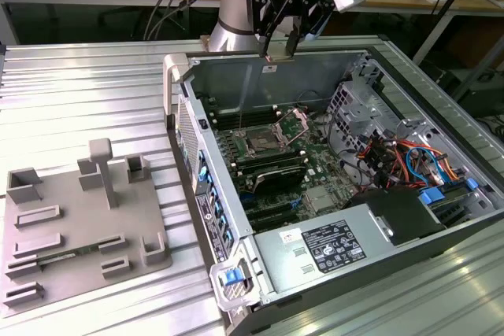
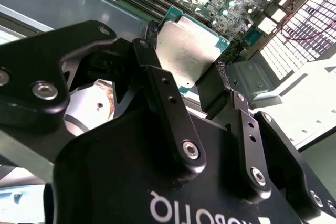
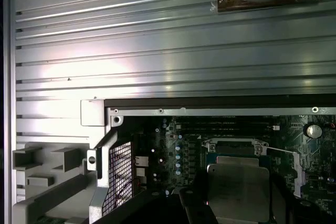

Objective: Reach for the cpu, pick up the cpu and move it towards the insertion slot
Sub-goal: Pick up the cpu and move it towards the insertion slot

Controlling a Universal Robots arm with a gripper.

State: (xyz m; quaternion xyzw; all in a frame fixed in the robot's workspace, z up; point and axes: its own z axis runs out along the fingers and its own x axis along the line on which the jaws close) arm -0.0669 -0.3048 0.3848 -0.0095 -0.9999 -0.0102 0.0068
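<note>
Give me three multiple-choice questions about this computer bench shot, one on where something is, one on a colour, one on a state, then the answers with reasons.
1. Where is the cpu?
A. lying on the grey tray
B. between the pincer's fingers, above the open computer case
C. seated in the insertion slot

2. What colour is the cpu's top?
A. silvery
B. red
C. black

3. What state is the pincer in?
A. wide open with nothing in it
B. shut on a cable
C. shut on the cpu

Answers: 1 B, the second wrist view shows the chip held between the black fingers with the motherboard beyond. 2 A, its metal lid shines silver in both wrist views. 3 C, the fingers press on the chip's two opposite edges, while the insertion slot sits apart below.
</note>
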